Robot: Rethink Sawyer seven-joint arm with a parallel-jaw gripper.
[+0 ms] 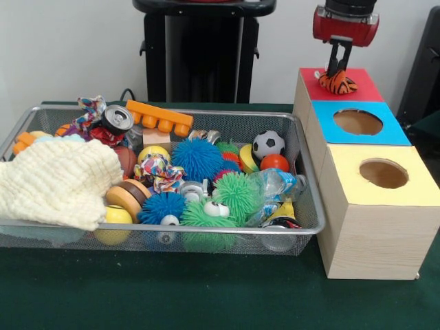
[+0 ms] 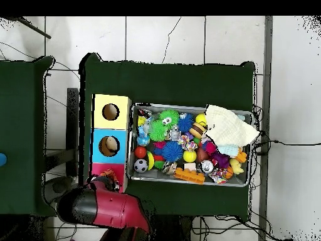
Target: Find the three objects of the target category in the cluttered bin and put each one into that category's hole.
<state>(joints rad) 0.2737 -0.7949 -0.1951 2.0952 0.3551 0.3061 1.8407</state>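
Note:
My gripper [image 1: 338, 70] hangs over the red-topped box [image 1: 366, 85] at the far right. Its fingers are shut on an orange, black-striped plush toy [image 1: 337, 83], which rests on the red top where the hole is; the hole itself is hidden under the toy. In the overhead view the toy [image 2: 111, 176] shows at the red top [image 2: 100, 169], with my red arm [image 2: 106, 207] covering much of it. The silver wire-mesh basket [image 1: 300, 148] stands left of the boxes, full of toys. No other plush animal shows plainly in it.
A cream cloth [image 1: 58, 182] covers the basket's left part. Spiky balls [image 1: 196, 157], a soccer ball [image 1: 268, 144] and an orange block [image 1: 159, 118] lie in it. The blue-topped hole [image 1: 357, 122] and the yellow-topped hole [image 1: 383, 173] stand nearer the camera.

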